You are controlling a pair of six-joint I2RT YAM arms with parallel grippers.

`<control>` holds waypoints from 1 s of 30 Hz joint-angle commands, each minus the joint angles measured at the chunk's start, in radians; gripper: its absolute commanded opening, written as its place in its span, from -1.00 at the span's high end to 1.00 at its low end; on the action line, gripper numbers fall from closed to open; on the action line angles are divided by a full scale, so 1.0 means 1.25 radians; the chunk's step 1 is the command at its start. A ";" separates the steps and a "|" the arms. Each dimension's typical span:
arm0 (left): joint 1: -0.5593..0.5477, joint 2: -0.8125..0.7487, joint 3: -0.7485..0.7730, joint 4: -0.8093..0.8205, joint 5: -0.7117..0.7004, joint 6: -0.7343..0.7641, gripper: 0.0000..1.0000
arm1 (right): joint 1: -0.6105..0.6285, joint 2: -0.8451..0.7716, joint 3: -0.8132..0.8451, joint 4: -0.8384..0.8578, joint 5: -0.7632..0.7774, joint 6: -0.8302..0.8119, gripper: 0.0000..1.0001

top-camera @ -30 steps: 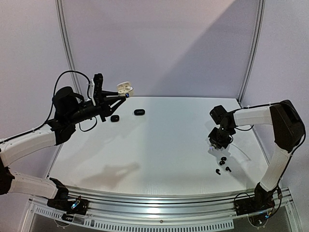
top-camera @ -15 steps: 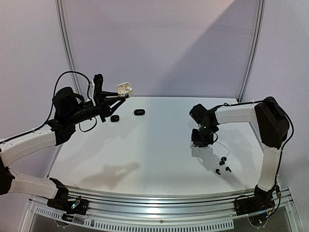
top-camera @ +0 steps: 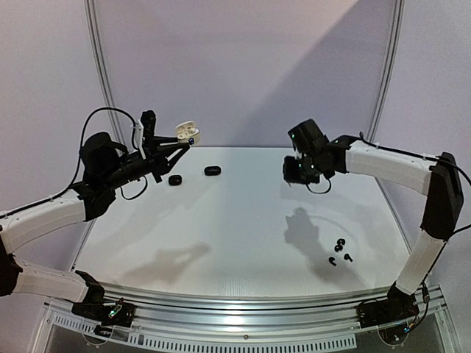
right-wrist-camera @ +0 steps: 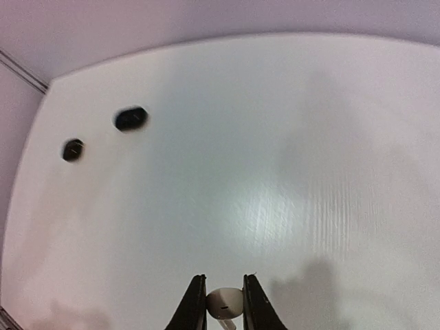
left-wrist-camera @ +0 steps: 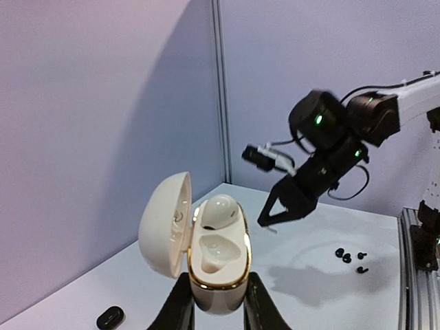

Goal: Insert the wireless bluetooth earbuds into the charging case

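Cream charging case (left-wrist-camera: 218,292) stands clamped upright in our left hand (top-camera: 184,143), lid (left-wrist-camera: 163,223) thrown back so the empty well (left-wrist-camera: 214,251) faces outward beside the seated earbud (left-wrist-camera: 221,210). Our right hand (right-wrist-camera: 225,292) pinches a whitish earbud (right-wrist-camera: 223,302) above the bench's (top-camera: 235,220) right-middle part, likely bound for that well.

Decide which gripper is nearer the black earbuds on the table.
Right. The right gripper hangs above and beyond the black earbuds; the left gripper holds the white case far across.

My pincer (left-wrist-camera: 216,306) clamps an open cream charging case (left-wrist-camera: 218,268), one white earbud (left-wrist-camera: 221,210) seated inside; the right gripper (left-wrist-camera: 269,221) hangs beyond.
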 commanded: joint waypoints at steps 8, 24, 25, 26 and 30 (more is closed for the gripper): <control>-0.024 0.051 0.030 0.103 -0.140 0.026 1.00 | 0.159 -0.039 0.298 0.340 0.051 -0.205 0.91; -0.053 0.105 0.071 0.204 -0.166 0.074 1.00 | 0.281 0.134 0.400 0.673 -0.119 -0.407 1.00; -0.053 0.104 0.070 0.200 -0.162 0.076 1.00 | 0.284 0.148 0.409 0.671 -0.129 -0.419 1.00; -0.053 0.103 0.070 0.195 -0.157 0.076 1.00 | 0.288 0.158 0.415 0.670 -0.137 -0.431 1.00; -0.053 0.098 0.069 0.178 -0.152 0.077 1.00 | 0.296 0.180 0.421 0.684 -0.159 -0.457 1.00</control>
